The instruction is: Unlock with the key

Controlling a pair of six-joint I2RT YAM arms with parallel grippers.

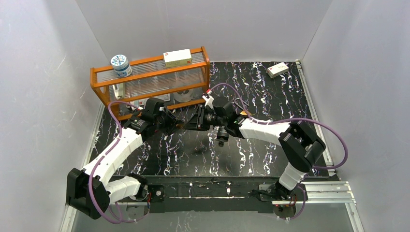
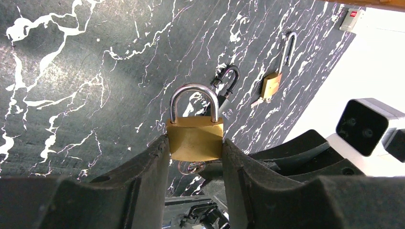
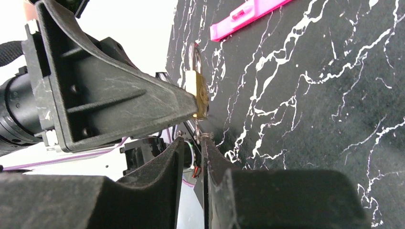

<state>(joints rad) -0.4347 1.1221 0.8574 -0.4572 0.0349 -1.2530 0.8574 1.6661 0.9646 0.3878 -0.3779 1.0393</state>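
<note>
My left gripper (image 2: 195,141) is shut on the body of a brass padlock (image 2: 195,138) with a closed silver shackle, held above the black marbled table. In the top view the padlock (image 1: 180,124) sits between the two grippers, the left gripper (image 1: 173,123) on its left. A small silver key (image 2: 203,167) sticks out of the lock's underside. My right gripper (image 3: 193,141) has its tips at the key (image 3: 197,130), with the jaws a narrow gap apart; the key lies against one fingertip (image 3: 206,143). In the top view the right gripper (image 1: 194,123) faces the lock.
An orange wooden-framed shelf (image 1: 145,77) stands at the back left with a jar (image 1: 121,65) and a box on it. A white box (image 1: 277,70) lies at the back right. A black padlock (image 2: 229,78) and an open brass padlock (image 2: 271,85) lie on the table. A pink strip (image 3: 246,16) lies nearby.
</note>
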